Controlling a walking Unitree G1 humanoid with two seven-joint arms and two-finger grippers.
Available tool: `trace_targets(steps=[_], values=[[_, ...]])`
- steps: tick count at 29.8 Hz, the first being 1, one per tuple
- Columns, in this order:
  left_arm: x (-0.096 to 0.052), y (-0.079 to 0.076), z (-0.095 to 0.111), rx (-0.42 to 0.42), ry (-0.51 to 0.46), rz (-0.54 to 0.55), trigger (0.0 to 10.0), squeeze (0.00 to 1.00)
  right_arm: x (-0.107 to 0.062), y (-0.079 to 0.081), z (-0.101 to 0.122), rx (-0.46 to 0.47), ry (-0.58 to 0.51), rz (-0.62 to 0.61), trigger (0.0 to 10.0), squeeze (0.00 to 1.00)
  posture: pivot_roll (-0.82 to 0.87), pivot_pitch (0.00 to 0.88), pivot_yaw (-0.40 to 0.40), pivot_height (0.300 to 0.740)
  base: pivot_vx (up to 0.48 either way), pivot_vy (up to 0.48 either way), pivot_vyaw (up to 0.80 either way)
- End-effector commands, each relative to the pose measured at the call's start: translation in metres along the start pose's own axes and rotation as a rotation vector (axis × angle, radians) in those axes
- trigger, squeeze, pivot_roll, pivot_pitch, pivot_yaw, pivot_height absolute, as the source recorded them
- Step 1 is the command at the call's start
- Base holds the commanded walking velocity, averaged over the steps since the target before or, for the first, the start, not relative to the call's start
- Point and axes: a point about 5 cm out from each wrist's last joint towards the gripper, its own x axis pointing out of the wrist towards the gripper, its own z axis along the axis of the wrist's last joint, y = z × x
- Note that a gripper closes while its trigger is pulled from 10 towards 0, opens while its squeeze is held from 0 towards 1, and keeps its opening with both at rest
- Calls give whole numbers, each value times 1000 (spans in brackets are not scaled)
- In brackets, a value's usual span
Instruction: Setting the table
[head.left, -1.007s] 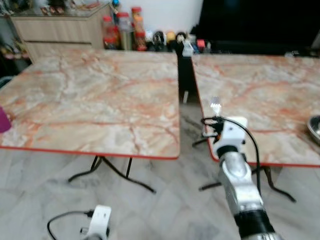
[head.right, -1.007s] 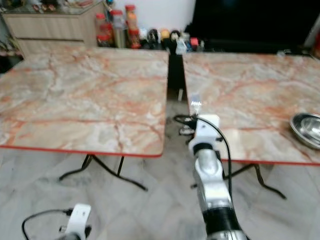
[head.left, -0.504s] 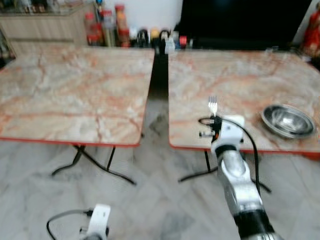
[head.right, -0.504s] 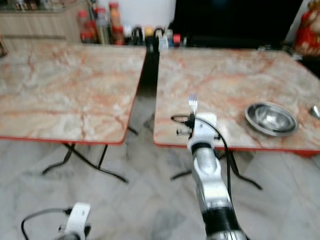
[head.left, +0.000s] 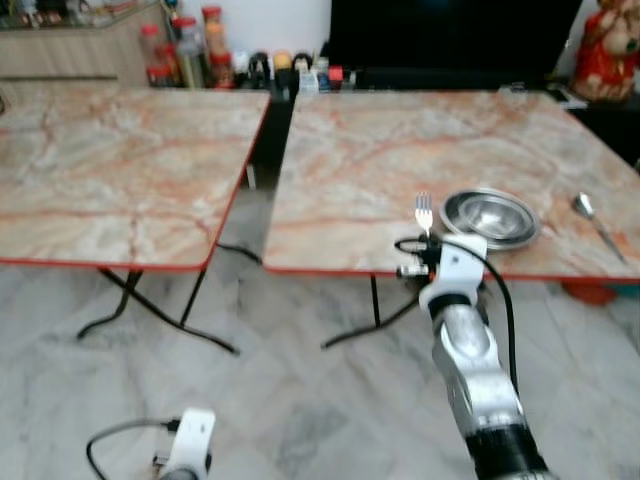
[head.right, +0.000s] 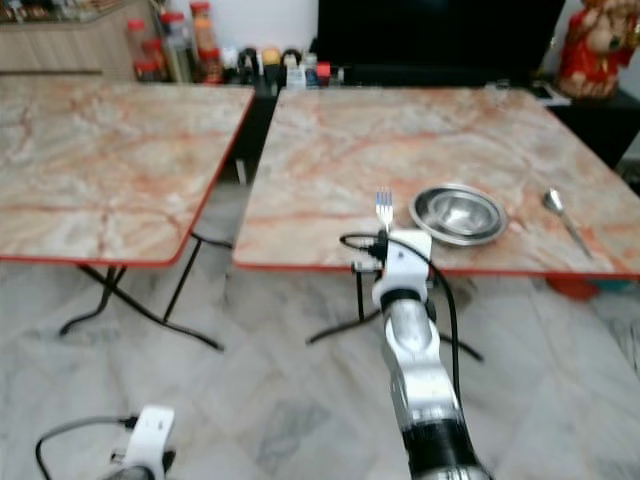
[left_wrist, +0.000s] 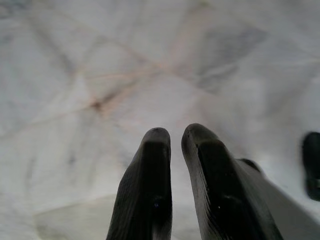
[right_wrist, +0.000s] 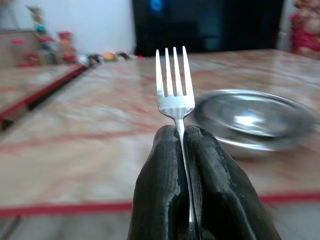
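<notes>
Right wrist view: slim steel fork (right_wrist: 174, 95), seemingly pinched.

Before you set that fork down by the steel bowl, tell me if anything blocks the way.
Nothing visible does. The right gripper holds the fork about level at the near edge of the right table; the marble left of the bowl is bare. The spoon lies to the right of the bowl.

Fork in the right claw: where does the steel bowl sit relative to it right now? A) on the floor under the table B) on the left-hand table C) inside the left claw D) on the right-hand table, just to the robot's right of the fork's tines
D: the steel bowl rests on the right-hand table near its front edge, just right of the fork held about level in the right claw.
</notes>
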Motion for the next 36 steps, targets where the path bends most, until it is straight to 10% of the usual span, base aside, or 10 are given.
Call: trace_targets(steps=[1, 36], values=[[0, 2, -2, 14, 14, 2, 10000, 0, 2, 3, 9, 8, -30, 3, 10000, 0, -52, 0, 24, 736, 0, 0, 0], [1, 3, 4, -10, -13, 5, 10000, 0, 2, 4, 9, 32, -25, -5, 10000, 0, -53, 0, 30, 736, 168, 0, 0]])
